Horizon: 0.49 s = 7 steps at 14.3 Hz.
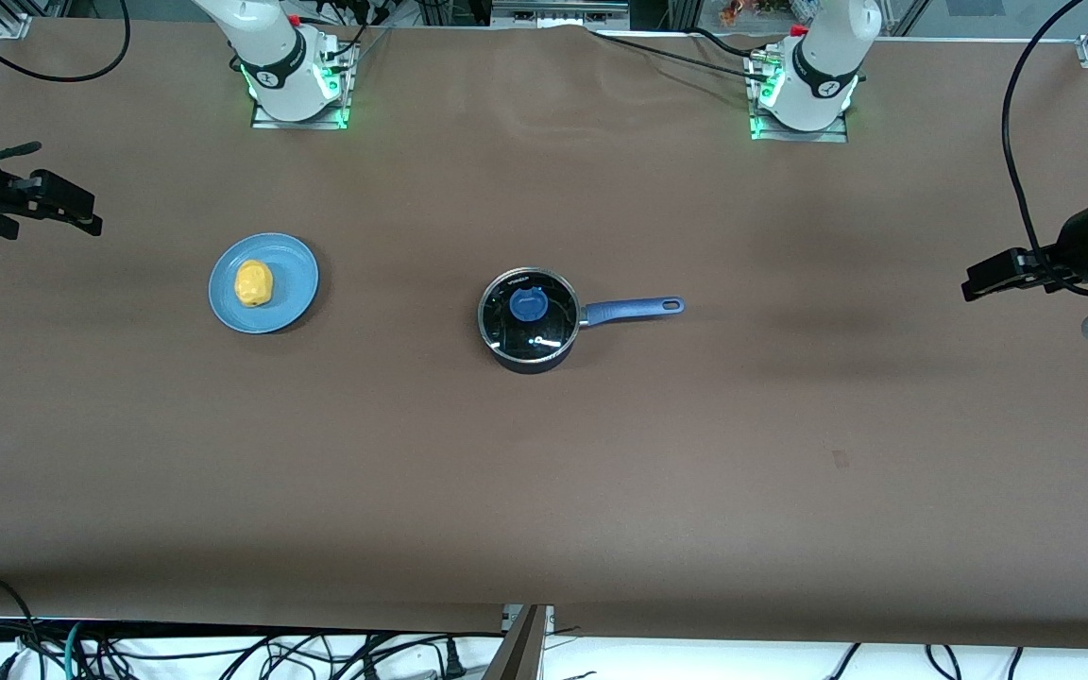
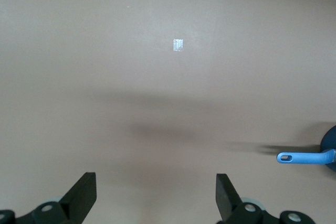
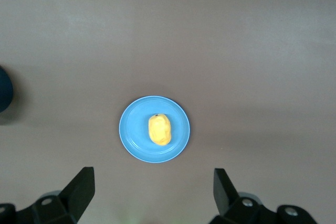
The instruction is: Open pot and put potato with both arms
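Before you, a matt brown cloth-like tabletop (image 1: 544, 491), faintly creased, glossy glass lid (image 1: 527, 316) with shiny metal rim on the pot (image 1: 530, 354), smooth blue plate (image 1: 289, 283), matt yellow potato (image 1: 254, 282), matt black tool fingers (image 2: 84, 195)

A small round black saucepan (image 1: 527, 321) is seen upright near the middle of the brown bench (image 1: 544, 472). It is closed by a glass lid (image 1: 526, 316) with a blue knob (image 1: 527, 304). Its long dark-blue handle (image 1: 634, 309), ending in a small hole, is pointed toward the left arm's end. A lumpy yellow potato (image 1: 254, 282) is laid on a light-blue plate (image 1: 294, 283), well apart, toward the right arm's end.
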Each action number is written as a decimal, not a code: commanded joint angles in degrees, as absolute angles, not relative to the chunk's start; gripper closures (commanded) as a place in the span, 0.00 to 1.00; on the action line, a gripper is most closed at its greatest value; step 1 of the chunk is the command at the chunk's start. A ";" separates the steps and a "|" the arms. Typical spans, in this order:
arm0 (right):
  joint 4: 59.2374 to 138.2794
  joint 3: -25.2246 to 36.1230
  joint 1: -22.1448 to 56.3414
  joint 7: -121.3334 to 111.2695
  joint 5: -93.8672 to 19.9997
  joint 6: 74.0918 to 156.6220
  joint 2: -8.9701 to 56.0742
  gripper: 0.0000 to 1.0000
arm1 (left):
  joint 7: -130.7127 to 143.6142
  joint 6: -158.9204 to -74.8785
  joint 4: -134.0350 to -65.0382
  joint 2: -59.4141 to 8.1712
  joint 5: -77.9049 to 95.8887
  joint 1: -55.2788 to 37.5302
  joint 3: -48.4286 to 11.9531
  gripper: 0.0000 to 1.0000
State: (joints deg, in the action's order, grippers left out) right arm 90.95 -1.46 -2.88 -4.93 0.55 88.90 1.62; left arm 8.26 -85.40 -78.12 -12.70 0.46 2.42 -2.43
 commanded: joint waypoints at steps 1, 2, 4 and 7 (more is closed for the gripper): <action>91.67 -2.20 -3.60 -4.31 0.00 89.12 0.70 0.00 | 6.77 -84.91 -79.98 -10.99 1.32 2.55 -2.37 0.00; 91.67 -2.20 -3.60 -4.31 0.00 89.12 0.70 0.00 | 6.77 -84.82 -79.89 -10.99 1.32 2.46 -2.37 0.00; 91.67 -2.20 -3.60 -4.31 0.00 88.95 0.70 0.00 | 6.68 -84.81 -79.89 -11.07 1.23 2.29 -2.37 0.00; 91.67 -2.20 -3.60 -4.31 0.00 88.86 0.70 0.00 | 6.77 -84.81 -79.89 -11.07 1.23 2.02 -2.37 0.00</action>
State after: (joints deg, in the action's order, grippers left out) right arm 90.95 -1.46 -2.88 -4.93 0.55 88.88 1.62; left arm 7.97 -85.15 -78.28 -12.69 0.46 2.28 -2.49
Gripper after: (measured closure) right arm 0.000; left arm 0.000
